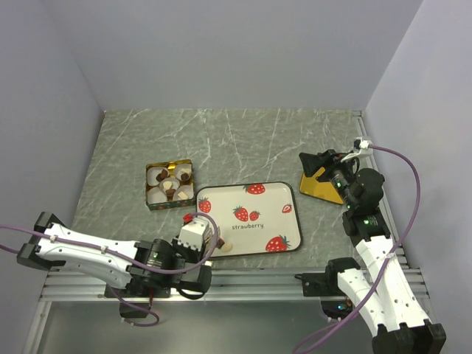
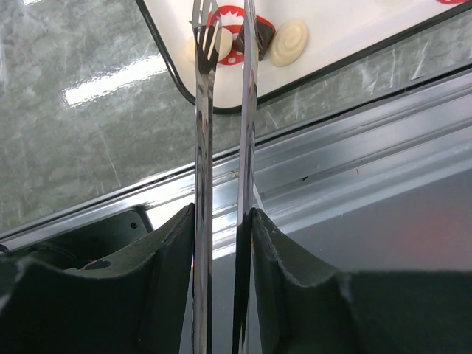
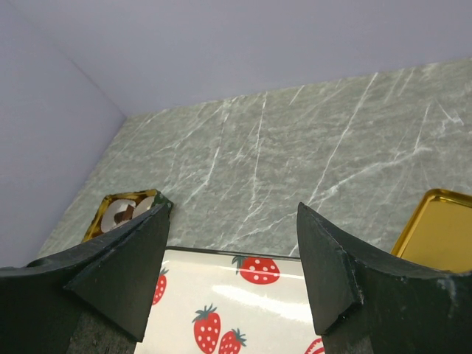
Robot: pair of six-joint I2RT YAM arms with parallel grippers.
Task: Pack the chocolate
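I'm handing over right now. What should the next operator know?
Left hand: shut on tongs, tips over the tray's near left corner.
Right hand: open, empty, above the table near the lid.
Chocolate: dark piece and white piece lie on the tray by the tong tips.
Done: some cups in the tin hold chocolate.
Left: move the tray pieces to the tin; lid is off.

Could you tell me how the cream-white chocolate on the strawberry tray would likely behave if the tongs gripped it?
The cream-white chocolate is a small, low, swirl-topped lump, so probably light and rigid. The strawberry tray looks glossy, so a nudge may send it sliding. The tongs have thin, smooth metal blades, so it could slip out.
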